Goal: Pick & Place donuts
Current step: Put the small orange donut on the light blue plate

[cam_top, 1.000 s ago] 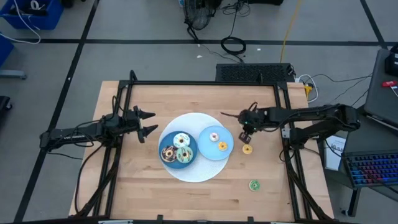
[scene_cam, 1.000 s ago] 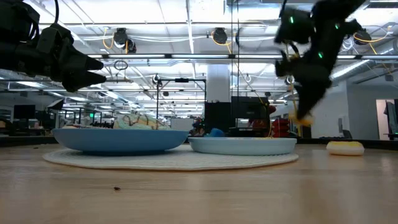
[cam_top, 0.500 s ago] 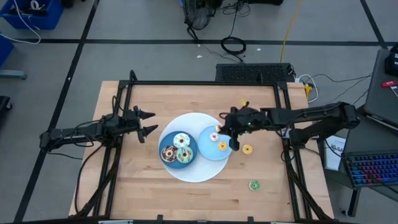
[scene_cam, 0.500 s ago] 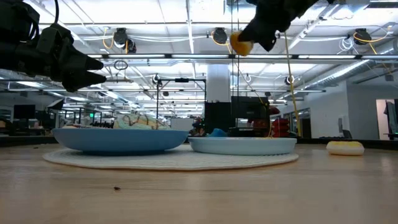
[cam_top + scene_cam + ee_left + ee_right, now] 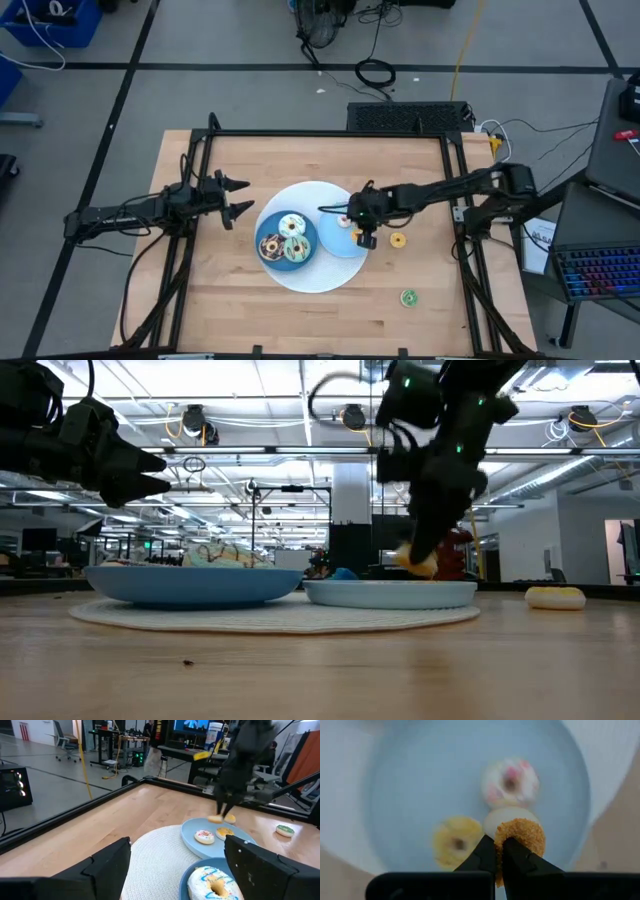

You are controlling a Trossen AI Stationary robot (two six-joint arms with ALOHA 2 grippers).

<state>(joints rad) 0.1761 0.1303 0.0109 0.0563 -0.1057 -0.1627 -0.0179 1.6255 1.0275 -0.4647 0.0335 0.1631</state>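
Three larger donuts, white (image 5: 292,224), chocolate (image 5: 270,246) and green (image 5: 297,251), lie in the big blue plate (image 5: 305,235). The small blue plate (image 5: 335,245) holds a tiny pink donut (image 5: 510,782) and a tiny yellow one (image 5: 455,842). My right gripper (image 5: 365,238) hangs over this plate, shut on a tiny orange-crumbed donut (image 5: 522,837). A yellow donut (image 5: 398,240) and a green one (image 5: 408,297) lie on the table. My left gripper (image 5: 238,197) waits open, left of the plates. My right gripper pinches the tiny orange donut by its rim (image 5: 506,845) between both fingertips (image 5: 487,851), coming from above and pointing down. The donut (image 5: 415,563) sits at the finger ends, low over the small plate (image 5: 390,593); whether it touches the plate I cannot tell.
Both plates rest on a round white mat (image 5: 320,275) in the table's middle. Black frame rails (image 5: 455,200) run along the table's sides. Bare wood lies near and far of the mat.
My right gripper, shut on the tiny donut, rose from the table right of the small plate, swung toward the table's left over that plate, then came down close above it. The left arm kept still.
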